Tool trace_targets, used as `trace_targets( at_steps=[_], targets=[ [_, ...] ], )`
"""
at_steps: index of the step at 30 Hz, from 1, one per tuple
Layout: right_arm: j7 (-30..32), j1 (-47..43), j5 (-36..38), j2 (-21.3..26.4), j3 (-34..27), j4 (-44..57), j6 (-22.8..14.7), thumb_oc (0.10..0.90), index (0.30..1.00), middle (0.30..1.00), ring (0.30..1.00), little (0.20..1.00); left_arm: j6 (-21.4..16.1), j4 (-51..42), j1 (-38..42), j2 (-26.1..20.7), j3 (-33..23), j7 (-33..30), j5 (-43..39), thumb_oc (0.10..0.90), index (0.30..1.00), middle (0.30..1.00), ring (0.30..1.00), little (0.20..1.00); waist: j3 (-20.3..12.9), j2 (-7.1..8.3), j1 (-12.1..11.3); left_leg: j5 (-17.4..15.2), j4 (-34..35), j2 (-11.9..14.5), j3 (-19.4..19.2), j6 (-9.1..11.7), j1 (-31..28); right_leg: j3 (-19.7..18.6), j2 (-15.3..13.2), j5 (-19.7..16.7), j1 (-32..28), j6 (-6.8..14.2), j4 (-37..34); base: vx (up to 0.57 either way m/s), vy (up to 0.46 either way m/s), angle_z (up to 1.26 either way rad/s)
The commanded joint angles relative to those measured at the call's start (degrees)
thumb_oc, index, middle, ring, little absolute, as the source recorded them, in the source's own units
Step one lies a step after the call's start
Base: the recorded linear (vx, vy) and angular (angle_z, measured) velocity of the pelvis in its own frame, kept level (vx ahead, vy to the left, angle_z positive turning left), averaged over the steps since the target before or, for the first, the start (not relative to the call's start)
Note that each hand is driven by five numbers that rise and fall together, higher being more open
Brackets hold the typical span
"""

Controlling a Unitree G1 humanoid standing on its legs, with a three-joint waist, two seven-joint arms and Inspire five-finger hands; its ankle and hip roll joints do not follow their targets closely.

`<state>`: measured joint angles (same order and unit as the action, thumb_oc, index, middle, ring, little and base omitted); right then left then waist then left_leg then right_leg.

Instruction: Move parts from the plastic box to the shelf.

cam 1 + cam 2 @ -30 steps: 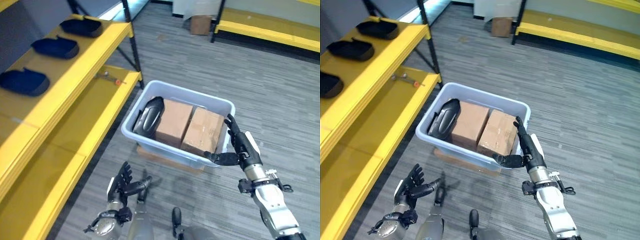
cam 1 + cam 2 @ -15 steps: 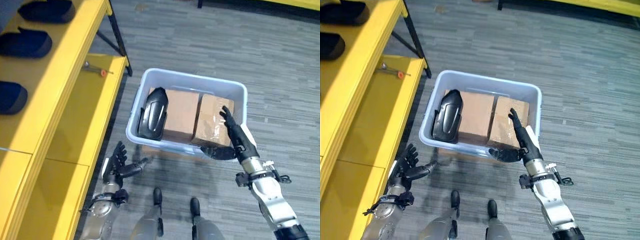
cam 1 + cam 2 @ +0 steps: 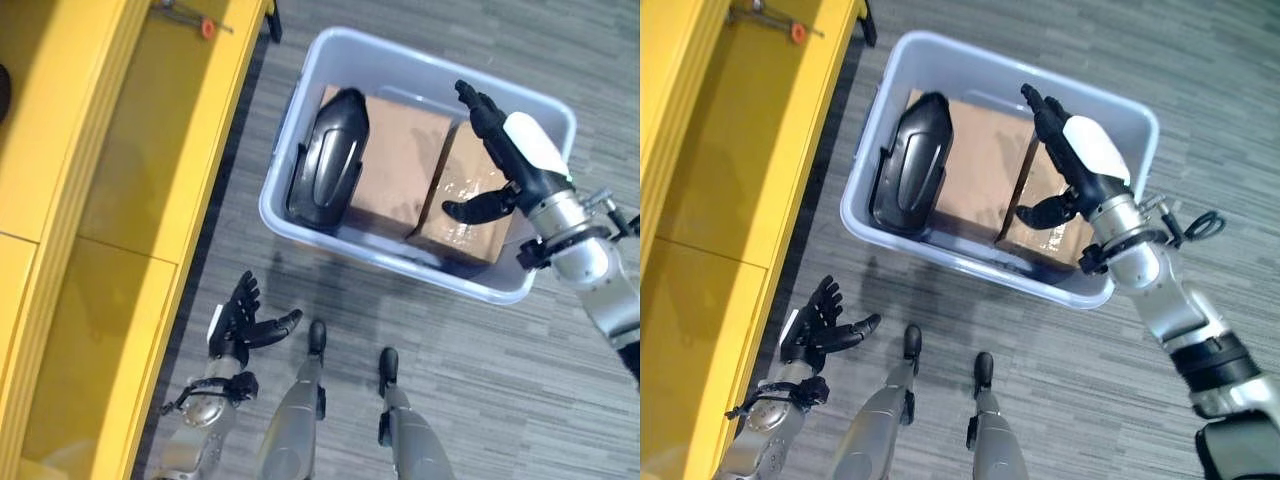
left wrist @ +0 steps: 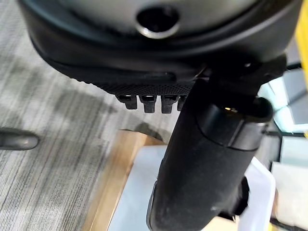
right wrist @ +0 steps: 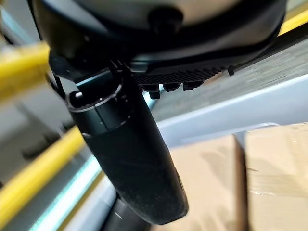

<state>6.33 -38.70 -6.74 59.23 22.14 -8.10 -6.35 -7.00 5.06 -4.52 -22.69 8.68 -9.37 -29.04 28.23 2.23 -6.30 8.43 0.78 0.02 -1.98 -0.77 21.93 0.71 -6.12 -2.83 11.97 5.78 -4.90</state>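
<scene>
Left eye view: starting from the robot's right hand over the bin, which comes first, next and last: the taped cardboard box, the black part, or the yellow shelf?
Measured from the right hand:
1. Taped cardboard box, directly under the hand, at the bin's right end.
2. Black part, at the bin's left end, past the other cardboard box.
3. Yellow shelf, outside the bin, along the view's left side.

I can read no text, label or number on the cardboard boxes [image 3: 400, 165], plastic box [image 3: 430, 75] or shelf [image 3: 120, 200].
</scene>
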Motion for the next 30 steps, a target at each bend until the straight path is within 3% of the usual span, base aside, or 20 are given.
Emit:
trace_targets(
  at_steps=[1,6,8,17,22,30],
  targets=[
    [3.84,-8.5,-3.68,2.16,1.82,1.22,-2.56,0.9,1.0,1.0,1.0,1.0,-6.14,-6.93,-1.36,-3.46,-1.61,-0.71,-1.42,0.9,1.0,1.0,1.0,1.0,-4.01,2.77,-0.01,-1.49,-6.15,4.76,1.54,4.15,4.21,1.53,-6.54,-1.24,-0.74,3.44,3.15,-0.01,-0.041,0.06],
    [2.52,-16.44,-7.74,5.87,10.14,-3.61,-1.54,0.9,1.0,1.0,1.0,1.0,-6.6,-7.21,-0.18,-3.63,-1.09,-1.33,-1.71,0.9,1.0,1.0,1.0,1.0,-1.92,3.15,-1.1,-0.56,-5.87,5.18,2.26,4.61,5.92,2.24,-5.98,-1.08,0.35,3.3,3.21,-0.01,-0.062,0.06],
    [2.4,-23.61,-13.5,8.73,17.89,-7.36,-0.99,0.9,1.0,1.0,1.0,1.0,-6.86,-7.16,0.69,-4.12,-0.85,-1.69,-1.69,0.9,1.0,1.0,1.0,1.0,-0.83,3.25,-1.63,-0.36,-5.99,5.26,2.82,4.85,6.92,2.56,-5.77,-0.91,0.8,3.19,3.34,0.0,-0.058,0.09],
    [2.47,-35.78,-21.62,9.61,28.65,-9.02,0.28,0.9,1.0,1.0,1.0,1.0,-7.4,-7.41,3.17,-4.04,-1.12,-3.82,-1.04,0.9,1.0,1.0,1.0,1.0,0.71,3.34,-2.31,-0.36,-5.99,4.94,3.73,5.0,9.02,3.49,-5.6,-0.7,1.56,3.27,2.95,0.01,-0.024,0.05],
    [2.69,-40.21,-24.74,9.16,31.76,-8.51,1.08,0.9,1.0,1.0,1.0,1.0,-7.53,-7.39,4.12,-3.97,-0.87,-4.53,-1.32,0.9,1.0,1.0,1.0,1.0,1.1,3.46,-2.61,-0.55,-5.94,4.45,4.1,4.88,9.92,4.03,-5.91,-0.69,1.71,3.49,2.61,0.01,-0.003,0.03],
    [3.74,-41.54,-27.97,7.48,30.23,-5.18,2.2,0.9,1.0,1.0,1.0,1.0,-7.51,-7.62,5.86,-3.2,-1.04,-6.14,-0.93,0.9,1.0,1.0,1.0,1.0,1.33,3.62,-2.93,-1.11,-6.11,3.38,4.85,4.41,11.02,4.71,-6.16,-0.76,1.45,3.73,2.05,0.02,-0.004,0.05]
  ],
)
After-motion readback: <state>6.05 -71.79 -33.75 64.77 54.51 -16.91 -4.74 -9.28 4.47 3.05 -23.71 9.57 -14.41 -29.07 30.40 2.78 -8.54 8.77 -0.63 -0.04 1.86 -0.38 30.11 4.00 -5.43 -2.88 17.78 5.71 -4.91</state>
